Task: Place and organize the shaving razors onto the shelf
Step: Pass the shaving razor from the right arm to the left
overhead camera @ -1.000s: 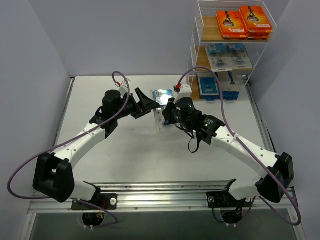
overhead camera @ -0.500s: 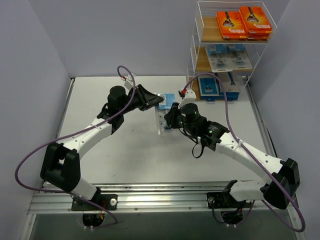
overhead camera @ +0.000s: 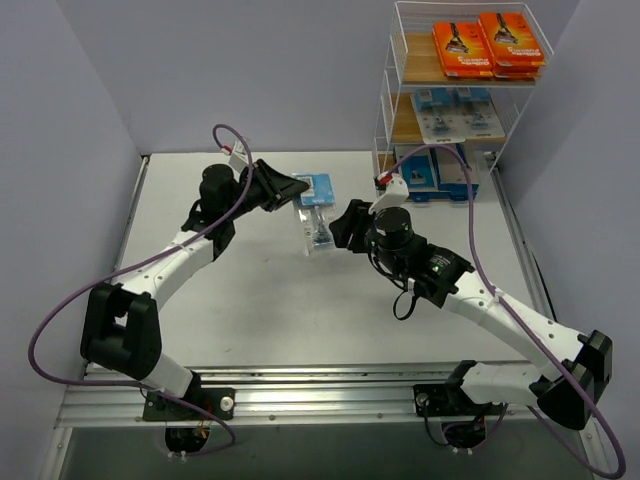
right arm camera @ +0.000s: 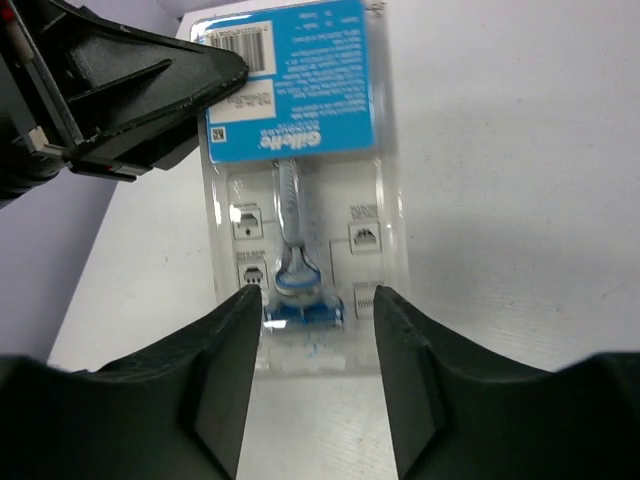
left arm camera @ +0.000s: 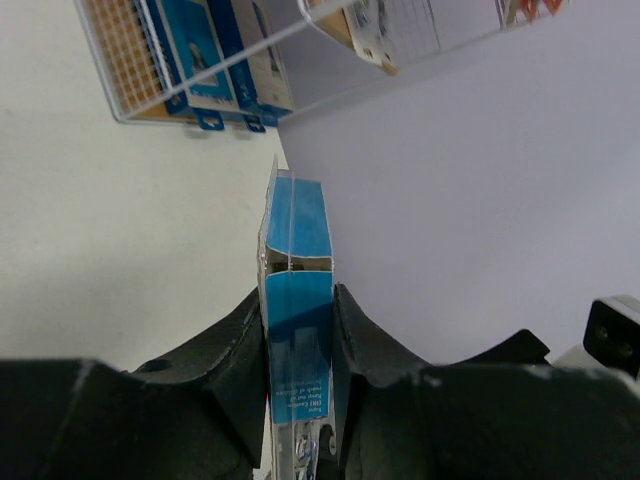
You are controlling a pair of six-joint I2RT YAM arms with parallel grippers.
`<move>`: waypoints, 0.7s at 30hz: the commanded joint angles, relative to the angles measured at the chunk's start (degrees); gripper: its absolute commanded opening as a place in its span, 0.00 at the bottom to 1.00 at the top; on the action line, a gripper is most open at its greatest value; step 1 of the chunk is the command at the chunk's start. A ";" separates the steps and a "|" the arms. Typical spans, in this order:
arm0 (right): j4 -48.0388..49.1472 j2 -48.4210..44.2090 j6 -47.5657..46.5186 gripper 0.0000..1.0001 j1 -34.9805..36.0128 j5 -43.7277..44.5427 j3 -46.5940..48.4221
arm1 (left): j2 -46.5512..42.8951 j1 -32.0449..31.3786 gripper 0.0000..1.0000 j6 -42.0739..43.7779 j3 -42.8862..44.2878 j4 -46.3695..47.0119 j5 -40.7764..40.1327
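**Item:** one razor pack, in transit.

**Left tool** [left arm camera: 298,310]: pressed together on the blue card end of a clear blister pack [right arm camera: 300,150]. Card pinched edge-on between both pads. Sole grip on the pack.

**Right tool** [right arm camera: 315,300]: spread, one finger just outside each side of the pack's clear lower end. Apparently not touching.

**Blister pack:** hung between the two tools over the middle of the tabletop [overhead camera: 250,290], well apart from the shelf [overhead camera: 384,110] at far right. Contact with the tabletop could not be told.

**Shelf stock:** orange boxes [overhead camera: 490,42] on the top tier, pale packs [overhead camera: 455,115] on the middle, blue-and-grey boxes [overhead camera: 420,172] on the bottom.

**Handling note, judged:** step read as carrying this pack to the shelf.
- Best begun with the right tool drawn well back, to avoid snagging the plastic.
- Pinch kept firm, since the thin card looked liable to bend or swing.
- Approach made through the open front toward the middle tier.
- Pack laid flat and squared beside like packs.
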 commanded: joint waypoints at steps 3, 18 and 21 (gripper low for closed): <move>1.69 -3.71 5.29 0.51 -2.44 2.86 -1.42 | -2.22 6.65 0.02 -2.06 2.00 3.60 1.39; 31.03 -7.75 23.14 0.58 -9.74 -11.37 -16.97 | -3.37 8.59 0.02 -23.86 -5.03 35.58 -5.64; 34.38 -9.34 24.02 0.57 -9.65 -13.11 -18.21 | -2.67 8.59 0.02 -27.73 -7.05 41.83 -7.39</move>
